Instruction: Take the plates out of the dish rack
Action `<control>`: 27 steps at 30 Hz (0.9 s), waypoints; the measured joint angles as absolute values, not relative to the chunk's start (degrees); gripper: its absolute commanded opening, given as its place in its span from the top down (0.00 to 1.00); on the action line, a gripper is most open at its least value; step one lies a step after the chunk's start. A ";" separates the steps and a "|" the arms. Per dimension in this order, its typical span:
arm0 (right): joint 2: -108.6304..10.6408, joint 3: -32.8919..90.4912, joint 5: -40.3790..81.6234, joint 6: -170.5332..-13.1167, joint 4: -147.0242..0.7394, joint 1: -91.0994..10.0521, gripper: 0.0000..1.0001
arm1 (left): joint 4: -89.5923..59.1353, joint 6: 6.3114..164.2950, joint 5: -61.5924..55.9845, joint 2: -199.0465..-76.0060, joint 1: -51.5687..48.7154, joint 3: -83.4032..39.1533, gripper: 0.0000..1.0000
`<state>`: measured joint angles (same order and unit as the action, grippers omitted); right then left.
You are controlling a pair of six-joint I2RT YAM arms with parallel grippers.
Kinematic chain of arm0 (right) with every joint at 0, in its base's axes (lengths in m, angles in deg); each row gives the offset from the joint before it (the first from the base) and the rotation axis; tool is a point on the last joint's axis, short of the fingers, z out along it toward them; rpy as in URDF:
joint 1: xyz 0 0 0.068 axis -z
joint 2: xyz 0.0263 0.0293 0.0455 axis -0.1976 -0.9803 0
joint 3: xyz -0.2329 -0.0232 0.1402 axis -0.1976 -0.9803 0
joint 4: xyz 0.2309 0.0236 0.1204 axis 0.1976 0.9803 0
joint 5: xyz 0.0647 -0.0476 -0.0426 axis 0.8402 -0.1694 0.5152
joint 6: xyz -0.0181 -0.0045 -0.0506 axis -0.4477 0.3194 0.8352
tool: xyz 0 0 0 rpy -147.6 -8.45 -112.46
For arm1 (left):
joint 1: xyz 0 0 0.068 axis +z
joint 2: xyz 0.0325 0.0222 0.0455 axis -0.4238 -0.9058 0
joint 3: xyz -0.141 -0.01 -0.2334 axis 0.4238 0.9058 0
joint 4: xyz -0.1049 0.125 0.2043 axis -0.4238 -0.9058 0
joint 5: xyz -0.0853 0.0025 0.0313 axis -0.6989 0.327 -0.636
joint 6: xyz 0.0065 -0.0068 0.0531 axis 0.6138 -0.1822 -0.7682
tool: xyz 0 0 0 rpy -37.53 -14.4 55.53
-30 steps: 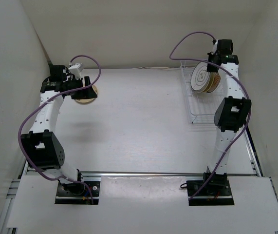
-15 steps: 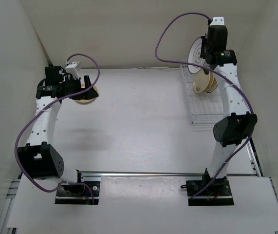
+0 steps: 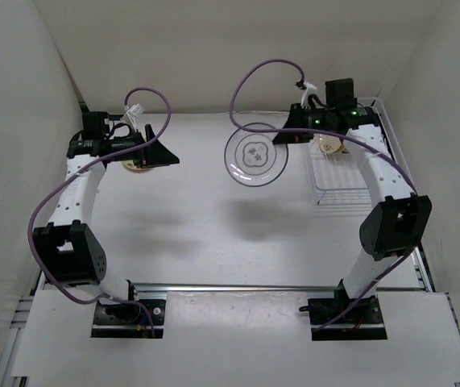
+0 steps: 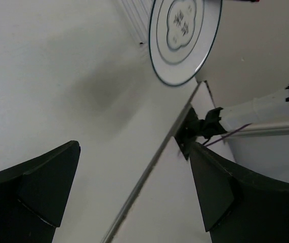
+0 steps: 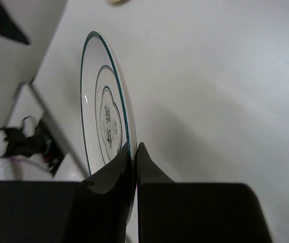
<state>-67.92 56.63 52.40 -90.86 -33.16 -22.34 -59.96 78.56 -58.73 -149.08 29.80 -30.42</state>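
Plate placement turns on the right arm: the white plate [image 3: 255, 155] with the dark rim hangs over the back middle of the table [image 3: 213, 234], just left of the dish rack [image 3: 338, 184], reaching leftward from the right pincer [image 5: 133, 149], which is clamped on its rim. The left pincer [image 4: 133, 152], jaws wide apart and empty, sits near the back-left corner by a cream plate [image 3: 137, 164], well apart. No readable writing shows, only a small dark motif at the plate's centre.
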 measured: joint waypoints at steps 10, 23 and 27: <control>-76.88 55.12 68.66 -94.07 -34.12 -31.45 1.00 | -58.32 83.05 -65.54 -152.86 29.80 -29.13 0.00; -88.51 65.74 71.28 -98.81 -37.86 -35.67 1.00 | -57.25 83.99 -66.16 -153.86 29.80 -27.52 0.00; -89.06 67.20 72.16 -100.36 -39.28 -35.80 1.00 | -57.17 84.20 -66.16 -155.50 29.74 -27.14 0.02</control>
